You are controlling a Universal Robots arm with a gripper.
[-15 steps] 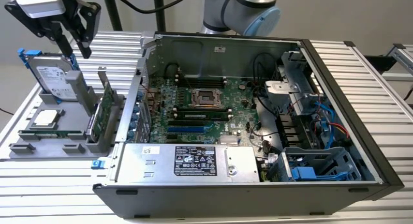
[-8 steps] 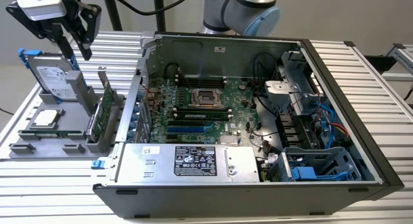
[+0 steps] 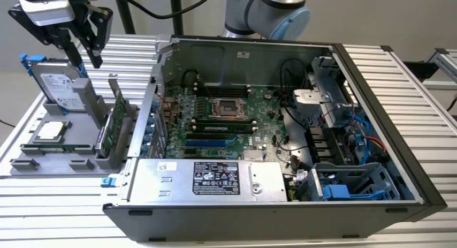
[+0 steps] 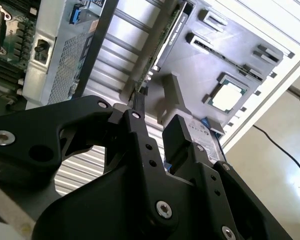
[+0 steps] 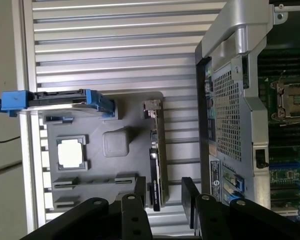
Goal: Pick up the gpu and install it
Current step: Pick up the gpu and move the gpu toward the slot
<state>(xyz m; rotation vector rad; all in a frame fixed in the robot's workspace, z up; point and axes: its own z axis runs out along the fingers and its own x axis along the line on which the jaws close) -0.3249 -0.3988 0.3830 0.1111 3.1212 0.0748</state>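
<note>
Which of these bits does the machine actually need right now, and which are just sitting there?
Needed: end effector, open above the graphics card; computer case.
Lying about: hard drive, processor chip, memory stick, grey tray.

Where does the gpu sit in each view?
Exterior view: gpu upright in the grey holder, beside the case.
First wrist view: gpu edge-on between chip and case.
Second wrist view: gpu edge-on at the holder's edge.
Shared landmark: square silver chip in the holder.
</note>
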